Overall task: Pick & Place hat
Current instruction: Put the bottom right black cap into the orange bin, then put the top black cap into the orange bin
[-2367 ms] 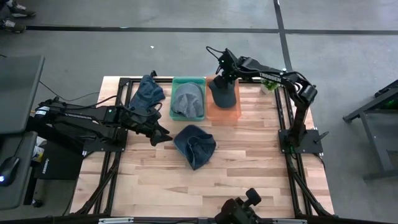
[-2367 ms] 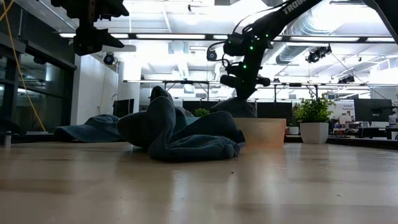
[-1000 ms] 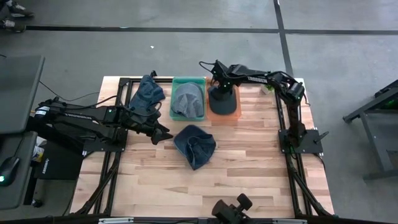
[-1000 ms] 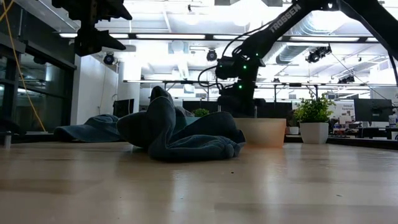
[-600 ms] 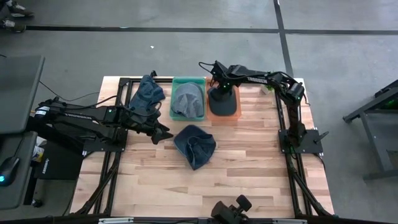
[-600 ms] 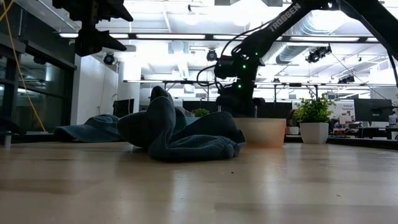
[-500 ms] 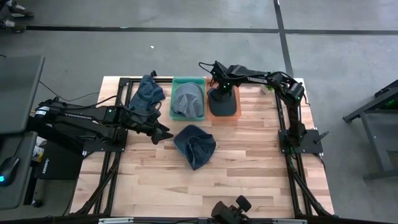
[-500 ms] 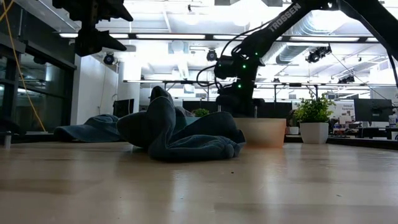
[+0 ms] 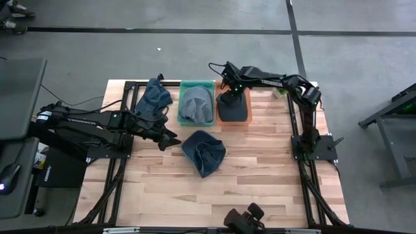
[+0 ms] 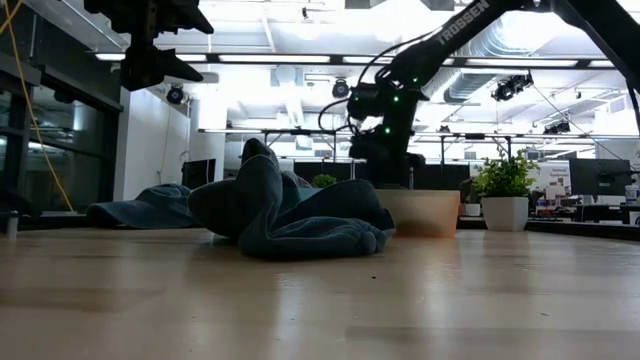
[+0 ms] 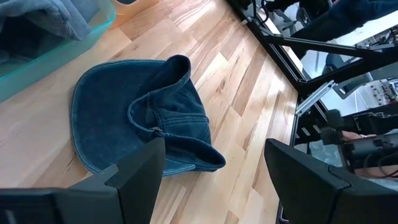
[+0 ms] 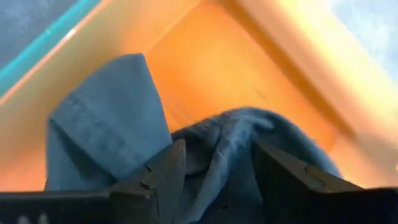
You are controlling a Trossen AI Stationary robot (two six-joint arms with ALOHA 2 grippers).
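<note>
Dark hat (image 9: pixel 233 107) lies in orange bin (image 9: pixel 247 117) at table's far edge, directly under right gripper (image 9: pixel 230 85); fingers parted, straddling crumpled cloth, holding nothing. Blue hat (image 9: pixel 203 151) at table centre, nearer left gripper (image 9: pixel 170 139), spread wide, empty. "TROSSEN" lettering on right arm (image 10: pixel 468 22).

A wooden table (image 9: pixel 260 169) carries a green bin (image 9: pixel 197 103) and an orange bin (image 9: pixel 234 108) side by side at its far edge. One blue hat (image 9: pixel 203 151) lies crumpled mid-table, another (image 9: pixel 153 96) beside the green bin.
</note>
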